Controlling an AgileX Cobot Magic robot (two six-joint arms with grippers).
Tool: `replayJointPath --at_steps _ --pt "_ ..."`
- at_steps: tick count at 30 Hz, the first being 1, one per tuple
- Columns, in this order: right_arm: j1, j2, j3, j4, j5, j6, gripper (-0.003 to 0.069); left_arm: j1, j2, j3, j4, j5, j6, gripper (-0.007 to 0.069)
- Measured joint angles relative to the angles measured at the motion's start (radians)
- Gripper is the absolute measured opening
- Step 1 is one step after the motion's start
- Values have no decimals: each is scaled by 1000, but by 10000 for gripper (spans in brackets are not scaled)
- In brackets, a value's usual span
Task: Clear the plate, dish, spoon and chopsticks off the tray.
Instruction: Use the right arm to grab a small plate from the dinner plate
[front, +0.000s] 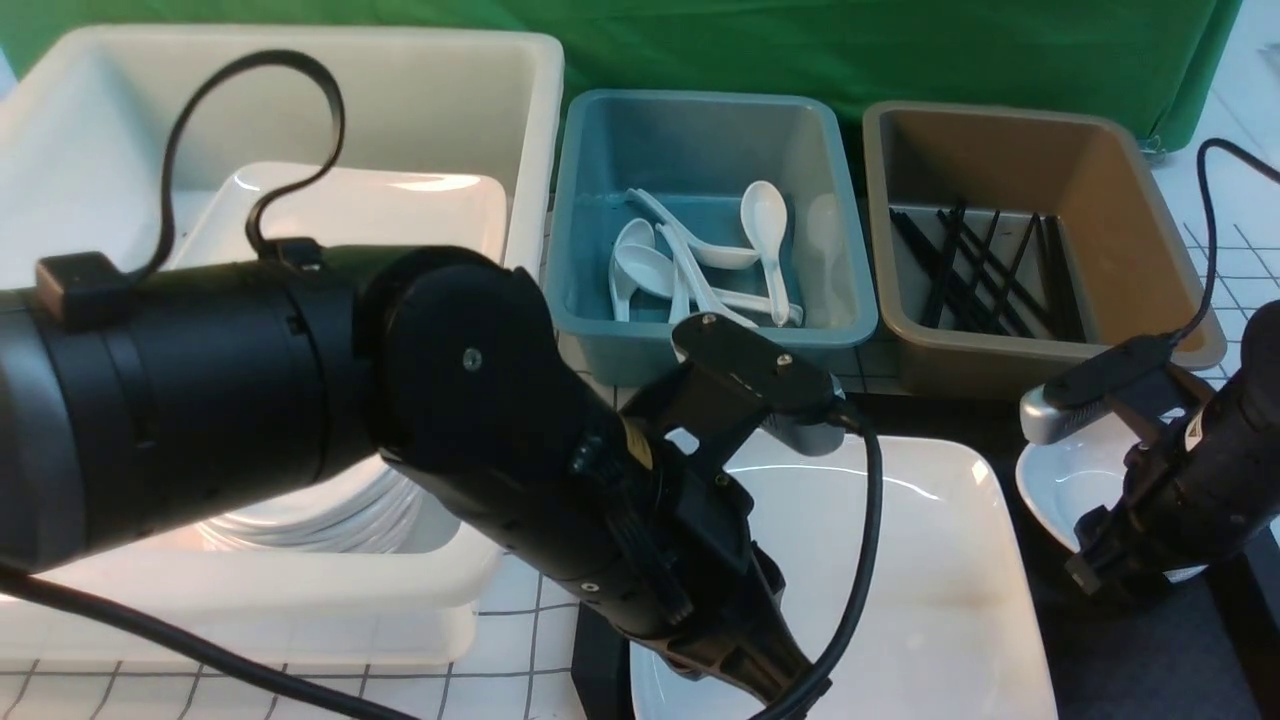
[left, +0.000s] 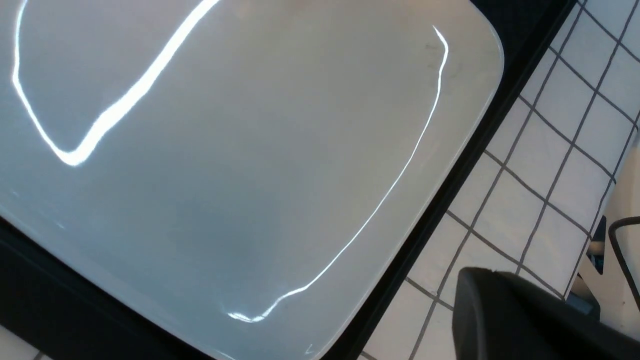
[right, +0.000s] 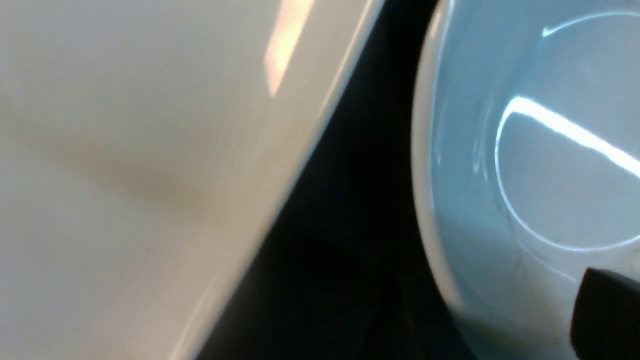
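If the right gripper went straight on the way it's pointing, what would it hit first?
Most likely the small white dish beside the plate: the right gripper points down at it, with one finger over its bowl in the wrist view. How far off, I can't tell.

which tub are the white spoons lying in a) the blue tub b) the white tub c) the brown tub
a, since the white spoons lie in a loose pile on the floor of the blue tub, the middle one of the three.
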Motion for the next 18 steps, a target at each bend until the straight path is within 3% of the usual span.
replayJointPath --at_steps 11,16,18 --pt "26 75 -1 -17 -43 -38 437 0 0 0 3 -15 0 -3" --pt "34 69 -25 -23 -40 -48 181 0 0 0 3 -22 0 -3" --pt "35 56 -39 -26 -22 -48 169 0 0 0 3 -29 0 -3"
